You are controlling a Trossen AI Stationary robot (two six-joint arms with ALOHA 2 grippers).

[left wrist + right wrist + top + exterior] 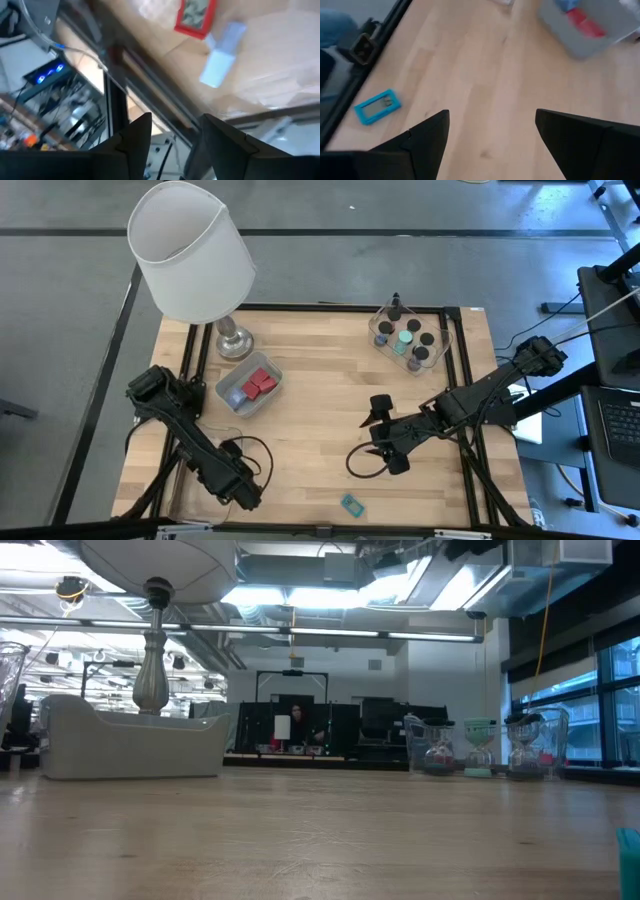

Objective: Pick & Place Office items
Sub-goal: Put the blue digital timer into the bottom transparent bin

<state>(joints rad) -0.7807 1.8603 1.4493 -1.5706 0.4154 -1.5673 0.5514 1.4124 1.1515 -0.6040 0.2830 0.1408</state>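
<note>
Three red blocks (260, 383) lie beside the lamp (192, 255); perhaps six caps (407, 338) opposite. The right wrist view shows the right gripper (490, 142) spread, empty; left gripper (172, 142) likewise parted.

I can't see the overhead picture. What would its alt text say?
Seen from above, a wooden table with two dark robot arms: the right gripper hangs open mid-table, and the left gripper sits near the front edge. A small teal item lies alone at the front; one grey tray holds red blocks, another tray dark round caps, beside a white-shaded lamp.
</note>
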